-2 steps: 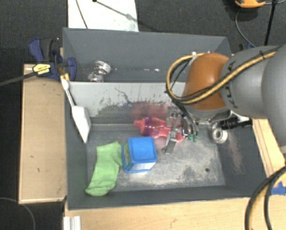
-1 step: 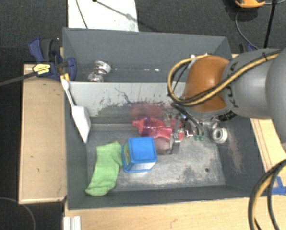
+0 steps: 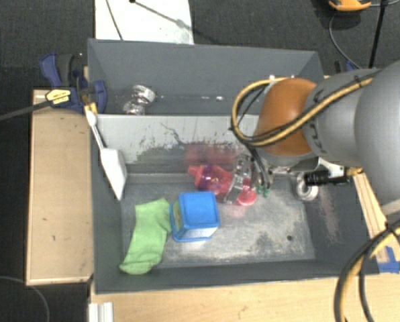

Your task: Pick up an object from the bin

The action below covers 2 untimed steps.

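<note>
My claw [image 3: 252,183] hangs low inside the grey metal bin [image 3: 207,66], close to the bin floor, near the middle. I cannot tell whether the claw is apart, together, or clamped on anything; my orange wrist cover and cables hide much of it.

Right at the claw's tip, and spreading away from it toward the view's left, lies a pink-red plastic thing [image 3: 212,178] with a lumpy shape. It is the nearest thing to the claw and appears to touch it.

Lower and further left of the claw sits a blue box [image 3: 198,213], near the pink thing but apart from it. Just beyond the box lies a green cloth [image 3: 148,237], limp and folded, touching the box. Well away to the left, a white scoop [image 3: 111,166] leans on the bin wall. Far up and left, a clear shiny thing [image 3: 139,99] rests by the back wall.

To do this step well, I judge I should centre on the pink thing's narrowest part, stay clear of the blue box, close firmly, then lift straight up.

Count: one pink-red thing, one blue box, one green cloth, one white scoop, one clear thing.
</note>
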Motion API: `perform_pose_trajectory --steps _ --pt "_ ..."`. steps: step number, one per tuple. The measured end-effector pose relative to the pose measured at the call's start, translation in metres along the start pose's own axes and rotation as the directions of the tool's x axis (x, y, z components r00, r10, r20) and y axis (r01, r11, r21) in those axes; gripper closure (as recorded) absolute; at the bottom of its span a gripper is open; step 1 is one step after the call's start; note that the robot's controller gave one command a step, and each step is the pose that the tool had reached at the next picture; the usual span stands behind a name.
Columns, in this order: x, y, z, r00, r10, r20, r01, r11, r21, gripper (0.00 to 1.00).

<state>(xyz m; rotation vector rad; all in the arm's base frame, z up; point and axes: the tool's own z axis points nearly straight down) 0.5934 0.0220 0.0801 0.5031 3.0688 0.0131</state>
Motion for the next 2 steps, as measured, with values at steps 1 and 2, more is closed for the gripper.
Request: perform_pose_trajectory --steps 1,2 --pt "0.000 0.000 0.000 1.000 -0.002 0.000 0.002 1.000 0.000 1.00" --pt "-0.001 0.000 -0.084 0.999 -0.003 -0.032 0.004 1.000 0.014 1.00"
